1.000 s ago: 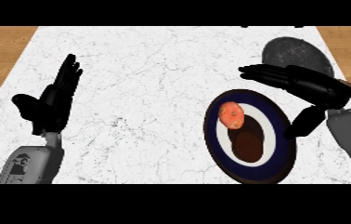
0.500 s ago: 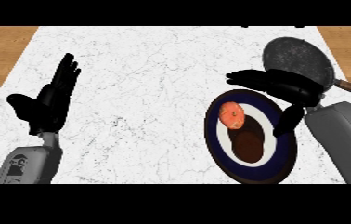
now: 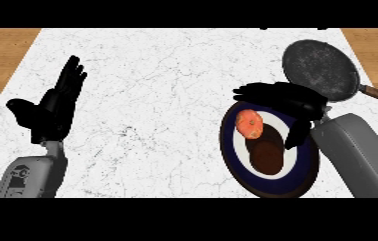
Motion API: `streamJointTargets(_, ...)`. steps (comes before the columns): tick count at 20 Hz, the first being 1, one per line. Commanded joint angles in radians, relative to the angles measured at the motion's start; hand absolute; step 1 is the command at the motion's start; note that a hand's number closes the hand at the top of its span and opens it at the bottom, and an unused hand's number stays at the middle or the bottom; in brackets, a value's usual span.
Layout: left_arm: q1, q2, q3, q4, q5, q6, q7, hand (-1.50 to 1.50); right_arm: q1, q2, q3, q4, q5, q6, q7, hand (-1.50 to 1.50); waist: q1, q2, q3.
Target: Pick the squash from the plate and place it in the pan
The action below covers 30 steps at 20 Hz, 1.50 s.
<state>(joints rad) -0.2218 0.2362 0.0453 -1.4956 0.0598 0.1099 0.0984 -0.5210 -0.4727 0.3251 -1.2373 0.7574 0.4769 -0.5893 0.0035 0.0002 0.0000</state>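
The counter under the plate looks like smooth white marble with fine grey veins, and far left of the plate is warm wood. The plate is glossy, with a dark blue rim. The pan behind the plate is matt dark grey and speckled. The squash on the plate has smooth orange skin

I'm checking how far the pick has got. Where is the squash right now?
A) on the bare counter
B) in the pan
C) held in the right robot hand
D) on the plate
D: the squash lies on the plate, with the right robot hand open at the plate's far edge and not curled round it, and the pan stands apart beyond the hand.
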Motion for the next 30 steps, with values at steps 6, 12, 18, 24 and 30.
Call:
streamJointTargets(6, 0.016, -0.023, 0.006, -0.024, -0.016, -0.011, 0.003, 0.00, -0.003, 0.049, 0.026, 0.064, 0.199, -0.082, 0.008, -1.50, 0.002, 0.000, 0.000)
streamJointTargets(12, 0.007, -0.019, 0.044, 0.042, -0.009, -0.042, -0.051, 0.00, -0.050, 0.098, 0.010, 0.156, 0.278, -0.077, 0.002, -1.50, 0.002, 0.001, 0.000)
streamJointTargets(18, -0.041, -0.008, 0.065, 0.047, -0.013, -0.054, -0.009, 0.00, -0.018, 0.140, 0.011, 0.102, 0.340, -0.048, 0.030, -1.50, -0.002, 0.000, 0.000)
streamJointTargets(24, -0.043, -0.041, 0.049, 0.050, -0.052, -0.027, -0.018, 0.00, -0.017, 0.199, 0.007, 0.172, 0.431, -0.104, 0.043, -1.50, -0.002, 0.000, 0.000)
streamJointTargets(30, 0.048, -0.064, 0.019, -0.026, -0.044, -0.057, 0.001, 0.00, -0.014, 0.209, 0.001, 0.300, 0.484, -0.162, -0.006, -1.50, 0.003, 0.000, 0.000)
